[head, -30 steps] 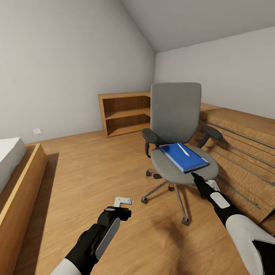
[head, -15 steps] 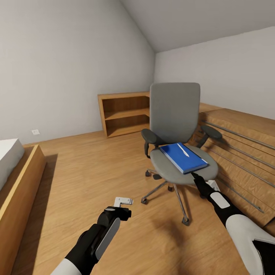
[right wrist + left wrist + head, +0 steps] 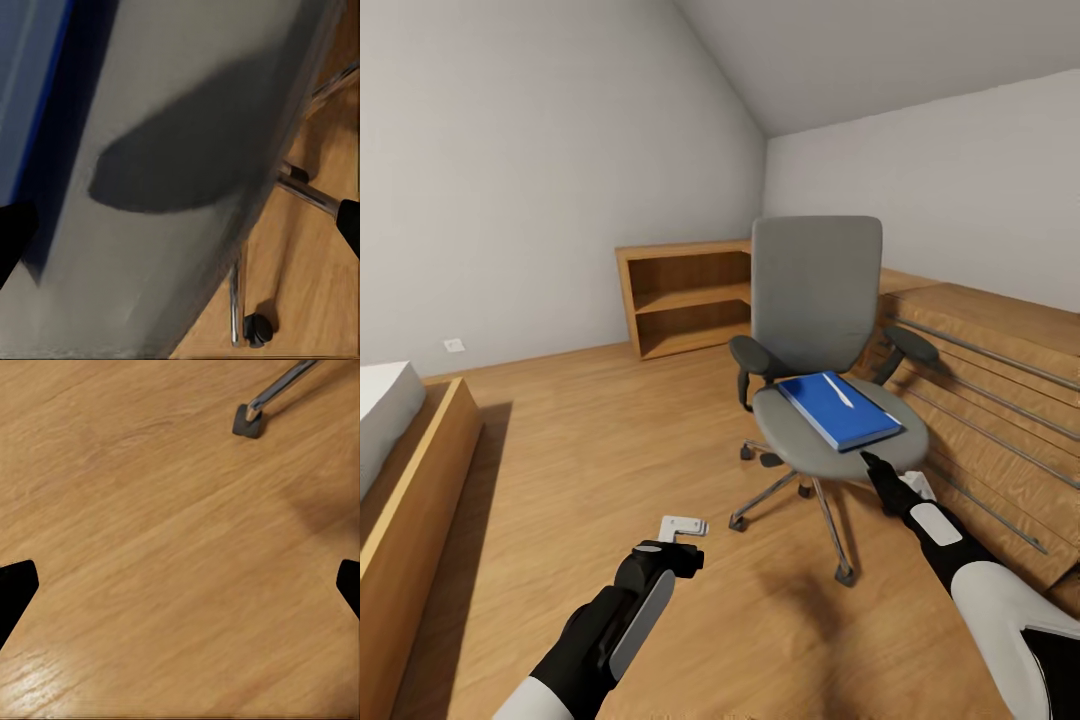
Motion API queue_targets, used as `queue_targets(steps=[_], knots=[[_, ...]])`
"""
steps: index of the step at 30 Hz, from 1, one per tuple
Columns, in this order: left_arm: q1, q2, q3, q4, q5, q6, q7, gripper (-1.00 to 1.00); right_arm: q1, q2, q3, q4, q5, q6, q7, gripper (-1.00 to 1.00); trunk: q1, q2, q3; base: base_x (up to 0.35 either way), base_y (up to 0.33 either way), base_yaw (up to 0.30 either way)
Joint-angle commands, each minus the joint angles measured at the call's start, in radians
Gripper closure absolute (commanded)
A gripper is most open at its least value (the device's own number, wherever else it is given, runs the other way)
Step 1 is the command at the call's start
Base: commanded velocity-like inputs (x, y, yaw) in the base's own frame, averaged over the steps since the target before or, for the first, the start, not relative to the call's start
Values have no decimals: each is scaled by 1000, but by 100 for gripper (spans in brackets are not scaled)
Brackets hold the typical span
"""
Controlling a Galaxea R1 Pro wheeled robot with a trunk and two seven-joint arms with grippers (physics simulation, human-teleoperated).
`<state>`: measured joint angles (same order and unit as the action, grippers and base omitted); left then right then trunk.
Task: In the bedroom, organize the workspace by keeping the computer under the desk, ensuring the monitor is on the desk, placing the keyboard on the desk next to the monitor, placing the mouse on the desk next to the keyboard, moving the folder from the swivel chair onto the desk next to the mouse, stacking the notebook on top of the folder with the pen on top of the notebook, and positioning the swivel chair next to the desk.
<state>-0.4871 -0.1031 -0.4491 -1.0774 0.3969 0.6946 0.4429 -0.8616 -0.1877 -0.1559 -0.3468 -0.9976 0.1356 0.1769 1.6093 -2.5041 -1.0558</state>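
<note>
Both grippers are spread wide and empty: my right gripper (image 3: 872, 462) hovers at the swivel chair (image 3: 825, 350) seat edge, just short of the blue folder (image 3: 838, 410), so next I reach over it and close; left gripper (image 3: 180, 585) hangs over floor (image 3: 150, 547).

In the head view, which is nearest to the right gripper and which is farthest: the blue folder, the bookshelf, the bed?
From the right gripper, in the head view:
1. Blue folder, on the chair seat just beyond the fingertips.
2. Bookshelf, against the far wall, behind the chair.
3. Bed, at the room's left edge, across the floor.
</note>
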Motion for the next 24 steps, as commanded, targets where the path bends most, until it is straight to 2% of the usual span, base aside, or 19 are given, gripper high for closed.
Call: queue_targets(steps=[1,9,24], knots=[[-1,0,-2,-1,11,2,10,-100,0,0,-7,0,-6,7,4,-100,-1,0,-1,-193,0,0],[-1,0,-2,-1,11,2,10,-100,0,0,-7,-1,-6,7,4,-100,-1,0,-1,-212,0,0],[-1,0,-2,-1,11,2,10,-100,0,1,-7,-1,-6,7,3,-100,-1,0,-1,-32,0,0]])
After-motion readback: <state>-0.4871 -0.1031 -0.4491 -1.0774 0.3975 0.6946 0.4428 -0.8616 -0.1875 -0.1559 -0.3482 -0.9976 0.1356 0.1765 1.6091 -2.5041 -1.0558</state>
